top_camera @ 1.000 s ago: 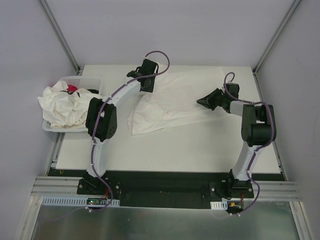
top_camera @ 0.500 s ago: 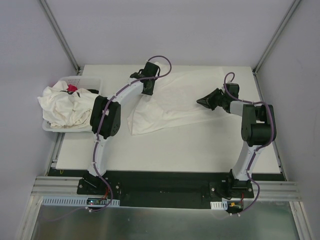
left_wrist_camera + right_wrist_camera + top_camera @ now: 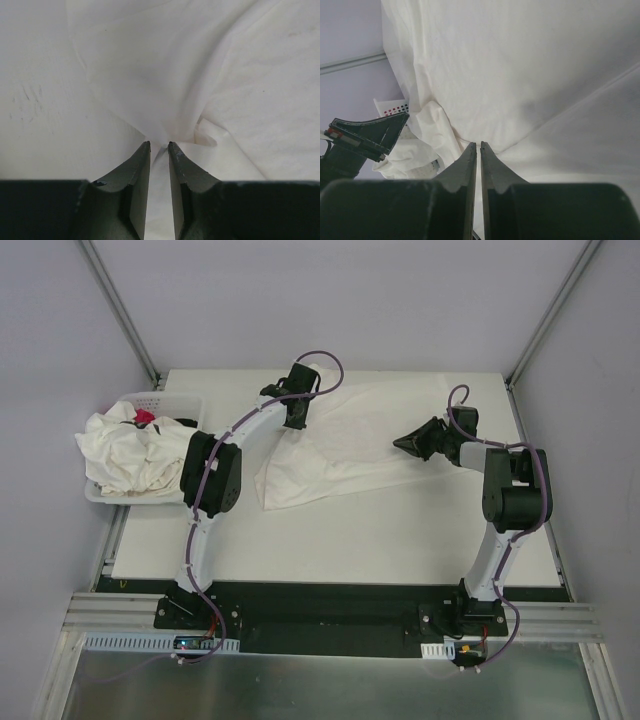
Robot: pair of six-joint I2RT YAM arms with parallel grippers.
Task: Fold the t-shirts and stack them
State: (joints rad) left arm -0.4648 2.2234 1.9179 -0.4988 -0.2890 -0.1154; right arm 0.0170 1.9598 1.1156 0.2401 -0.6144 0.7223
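Left claw is closing on a gathered fold of the plain off-white thin cotton t-shirt, which lies spread and wrinkled on the white surface between the two claws. Right claw is shut over the middle of the shirt. Well to the left of the left claw, more crumpled off-white shirts are heaped over the white perforated plastic basket.

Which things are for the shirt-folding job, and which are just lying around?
For the job:
- spread-out t-shirt
- heap of t-shirts at the left

Just lying about:
- white plastic basket under the heap
- small red packet at the heap's far edge
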